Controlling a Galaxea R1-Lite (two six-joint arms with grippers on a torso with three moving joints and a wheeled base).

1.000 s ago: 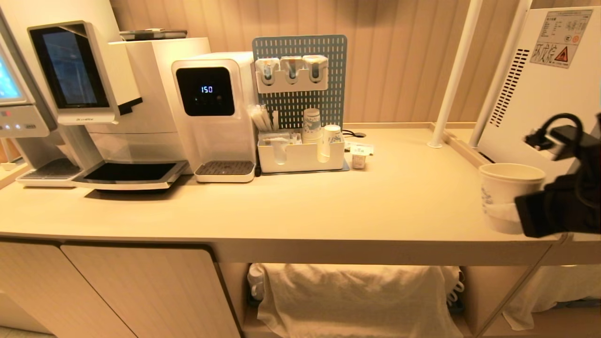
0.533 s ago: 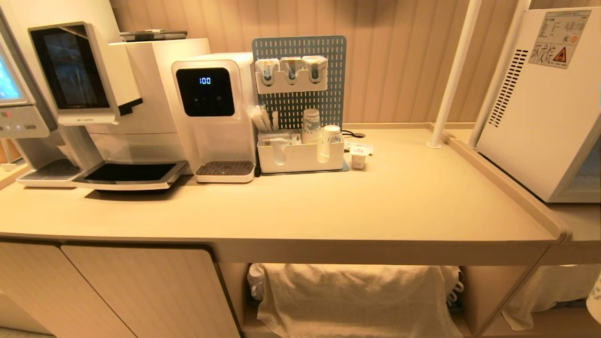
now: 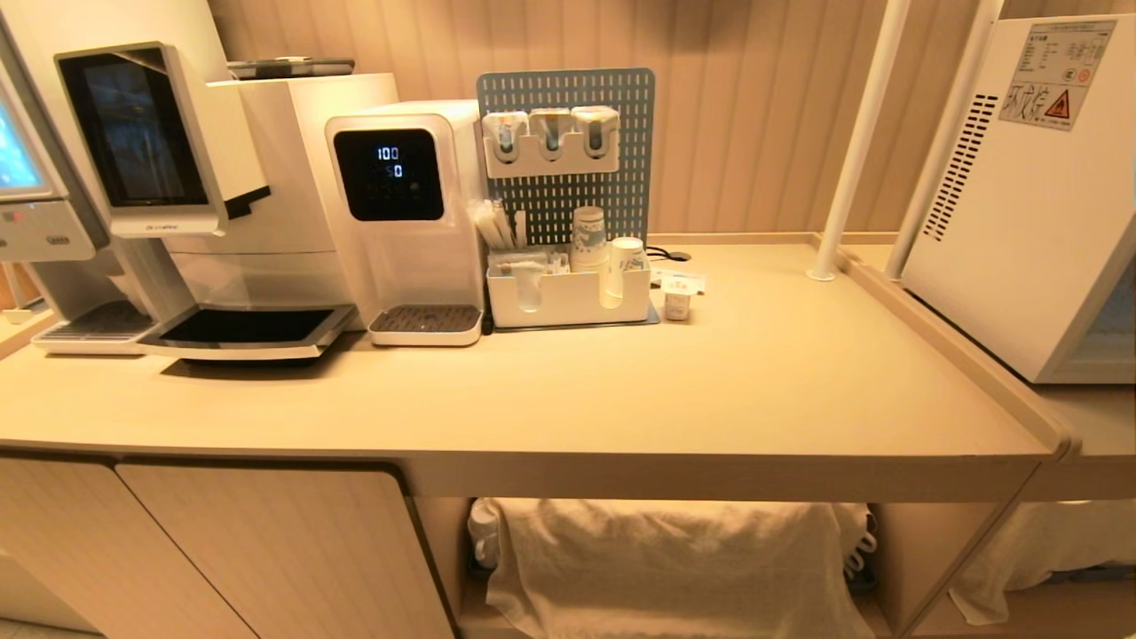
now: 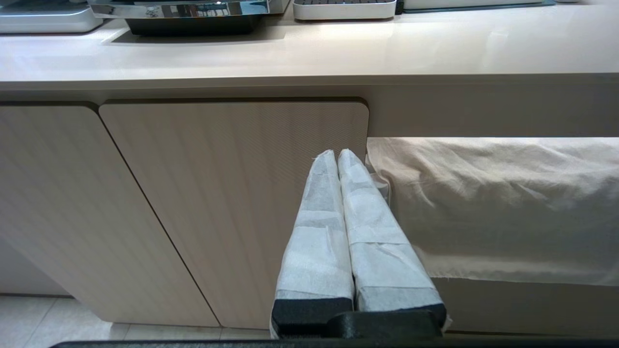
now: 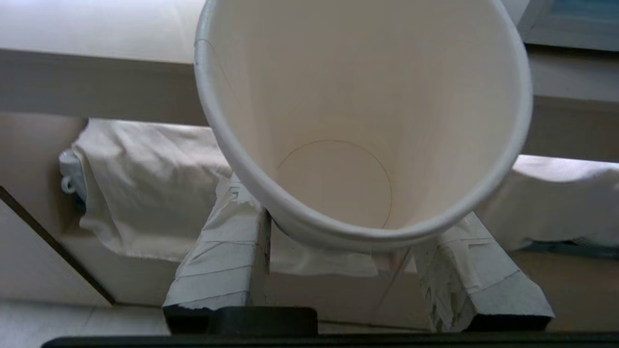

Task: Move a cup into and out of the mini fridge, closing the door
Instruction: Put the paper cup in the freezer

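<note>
We start at the left of the beige tabletop (image 3: pixel 710 390), taking the white water dispenser with the black display (image 3: pixel 404 222) as our landmark. To its left stands a white coffee machine with a dark screen (image 3: pixel 204 177). Just to its right a blue pegboard rack (image 3: pixel 568 142) rises behind a white organiser tray (image 3: pixel 568 297) that holds a stack of blue-patterned paper cups (image 3: pixel 588 238), and a tiny lidded creamer tub (image 3: pixel 678 300) sits just beyond the tray. Far to the dispenser's right, at the tabletop's end, stands the boxy white mini fridge (image 3: pixel 1021 204); only a sliver of its door (image 3: pixel 1114 328) shows, seemingly shut.

Our left gripper (image 4: pixel 337 154) hangs below the tabletop edge before a pale cabinet door (image 4: pixel 232 203), its taped fingers pressed together and holding nothing.

A second ago the right gripper (image 5: pixel 360 263) carried the small white paper cup (image 5: pixel 362 121) beside the fridge, above the tabletop. Now both have gone from the head view. The right wrist view shows the cup clamped between the padded fingers (image 5: pixel 227 256), empty, down in front of a white cloth (image 5: pixel 145 193) draped under the tabletop.

We judge that the cup is out of the fridge and the arm has pulled back to rest with it, so the task looks essentially done, though the cup was not set down.
</note>
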